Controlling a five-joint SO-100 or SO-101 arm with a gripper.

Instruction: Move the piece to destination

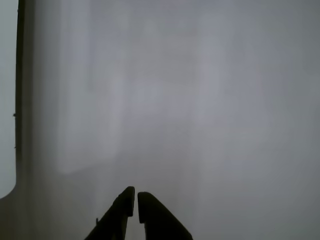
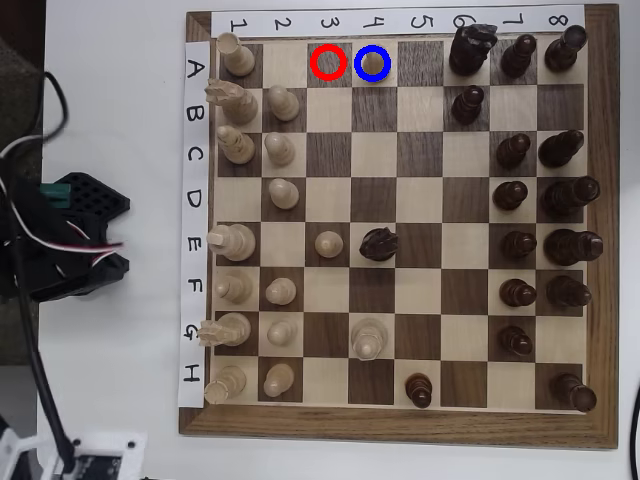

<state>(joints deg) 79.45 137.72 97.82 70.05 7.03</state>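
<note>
The pale pawn point(image 2: 372, 64) stands inside the blue circle on a light square at the top edge of the board in the overhead view. The red-ringed dark square point(image 2: 327, 51) just left of it is empty. My gripper point(image 1: 136, 194) shows at the bottom of the wrist view. Its two dark fingers are together with only a thin slit between them and hold nothing. It faces a blank grey surface, with no board in sight. In the overhead view my arm point(image 2: 70, 235) sits folded off the board's left side.
Pale pieces fill the board's left columns and dark pieces point(image 2: 520, 195) the right. A pale pawn point(image 2: 327, 243), a dark knight point(image 2: 379, 243), a tall pale piece point(image 2: 368, 338) and a dark pawn point(image 2: 418, 389) stand nearer the middle. Cables point(image 2: 40, 150) run left of the board.
</note>
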